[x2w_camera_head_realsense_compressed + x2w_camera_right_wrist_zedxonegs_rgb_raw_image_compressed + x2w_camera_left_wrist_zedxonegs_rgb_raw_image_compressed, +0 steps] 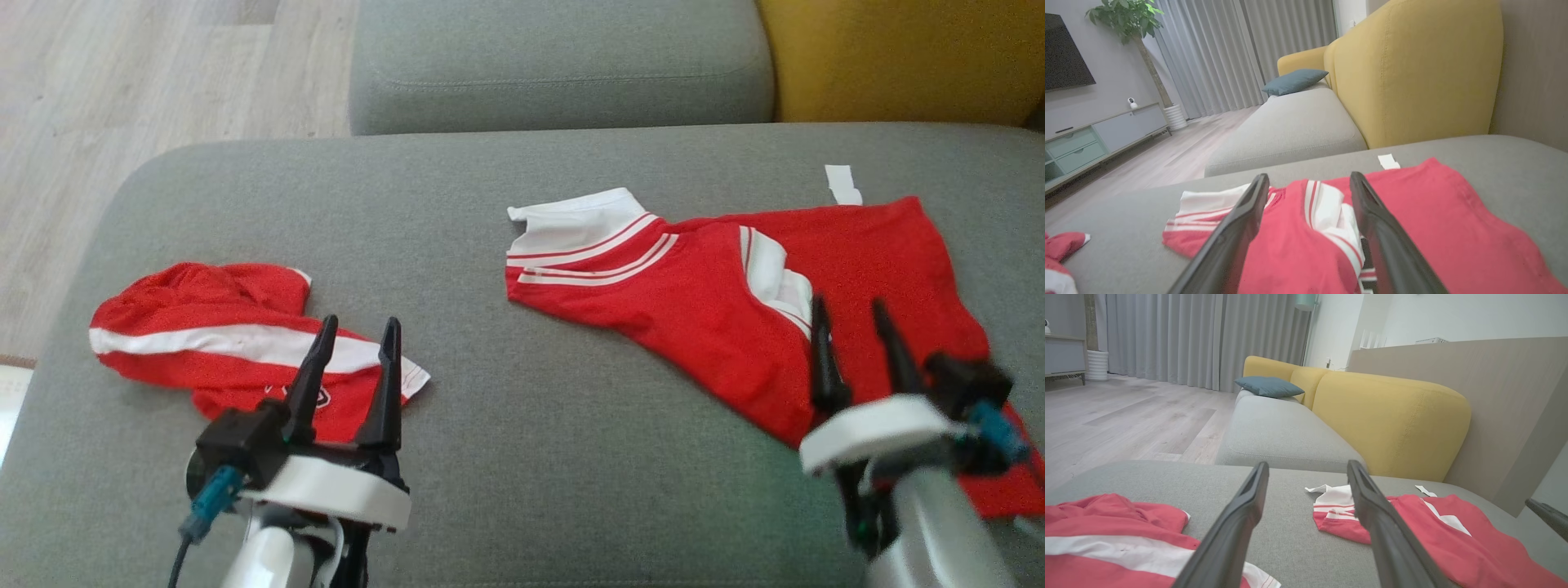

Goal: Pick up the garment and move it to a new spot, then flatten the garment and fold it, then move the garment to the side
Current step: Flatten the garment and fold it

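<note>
Hovering low over the grey sofa seat (506,457), both arms are poised with nothing in hand. The left end effector (360,322) sits at about 7 o'clock in the head view, its two dark fingers spread fully wide and empty. Their tips hang over the near edge of a crumpled red garment (204,327) with a white band, bunched at 9 o'clock on the seat. The right end effector (847,304) is at 5 o'clock, equally wide open and gripping nothing. Its fingers point across the lower body of a red jersey (702,310), which lies at 3 o'clock with one white striped sleeve reaching toward 11 o'clock.

The jersey is spread out but not flat: a white striped part is folded over its middle, and the cloth runs askew toward the seat's right edge. A small white slip (842,184) lies just beside its far edge at 1 o'clock.

Each arm seems stationed over one piece so that either can be pinched from above — wide jaws suit soft cloth that must be gathered before it lifts. Which piece the task means I cannot tell, though the jersey looks the likelier one to fold. Neither is lifted, so the task appears to be at its very start. The bare strip of seat between the two pieces looks like the natural new spot — though too narrow for flattening the jersey.
</note>
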Available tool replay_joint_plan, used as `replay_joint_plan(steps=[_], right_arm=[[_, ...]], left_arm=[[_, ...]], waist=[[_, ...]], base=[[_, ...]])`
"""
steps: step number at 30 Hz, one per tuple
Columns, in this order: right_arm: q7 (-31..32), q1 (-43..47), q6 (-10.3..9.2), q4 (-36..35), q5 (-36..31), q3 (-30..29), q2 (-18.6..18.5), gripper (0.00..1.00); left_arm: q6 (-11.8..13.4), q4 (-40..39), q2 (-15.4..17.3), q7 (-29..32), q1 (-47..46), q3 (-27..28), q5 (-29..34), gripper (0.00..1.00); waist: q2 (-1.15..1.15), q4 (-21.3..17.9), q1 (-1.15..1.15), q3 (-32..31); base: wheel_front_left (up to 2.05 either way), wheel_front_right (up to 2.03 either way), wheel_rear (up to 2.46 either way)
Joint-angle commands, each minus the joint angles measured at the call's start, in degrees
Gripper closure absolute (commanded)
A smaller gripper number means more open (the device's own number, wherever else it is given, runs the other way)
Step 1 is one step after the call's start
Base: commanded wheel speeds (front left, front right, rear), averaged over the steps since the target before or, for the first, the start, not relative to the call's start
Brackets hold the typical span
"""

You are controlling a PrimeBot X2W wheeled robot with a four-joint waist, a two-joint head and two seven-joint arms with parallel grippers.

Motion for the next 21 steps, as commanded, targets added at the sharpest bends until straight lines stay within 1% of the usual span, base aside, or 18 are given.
replay_joint_plan(steps=[1,4,9,13,16,17,21], right_arm=[[-0.8,-0.9,-0.04,-2.8,0.6,2.2,0.2,0.00],[-0.5,1.9,-0.04,-4.4,1.9,2.8,0.2,0.00],[1.1,2.0,-0.04,-4.6,0.5,1.2,0.2,0.00],[4.0,-1.4,-0.04,-2.7,-0.7,-3.3,0.2,0.00],[8.3,-5.6,-0.04,1.0,-2.8,-8.1,0.2,0.00],[8.3,-5.6,-0.04,1.0,-2.8,-8.1,0.2,0.00],[12.9,-11.5,-0.04,6.5,-7.4,-14.3,0.1,0.00]], left_arm=[[0.0,-2.2,0.1,-0.3,-1.2,2.4,0.8,0.00],[-0.1,-2.4,0.1,-0.3,-1.0,2.1,0.8,0.00],[-0.4,-2.4,0.1,-0.3,-1.0,1.1,0.8,0.00],[-0.7,-2.1,0.1,-0.3,-1.7,0.5,1.0,0.00],[-1.1,-1.9,0.1,-0.3,-2.7,0.1,1.1,0.00],[-1.1,-1.9,0.1,-0.3,-2.7,0.1,1.1,0.00],[-1.6,-1.5,0.1,-0.3,-4.3,-0.8,1.1,0.00]], waist=[[0.00,-0.2,0.00,-0.1],[0.00,-0.3,0.00,0.2],[0.00,0.5,0.00,1.6],[0.00,1.8,0.00,4.0],[0.00,2.9,0.00,6.3],[0.00,2.9,0.00,6.3],[0.00,4.7,0.00,8.8]], base=[[0.00,0.00,0.00],[0.00,0.00,0.00],[0.00,0.00,0.00],[0.00,0.00,0.00],[0.00,0.00,0.00],[0.00,0.00,0.00],[0.00,0.00,0.00]])
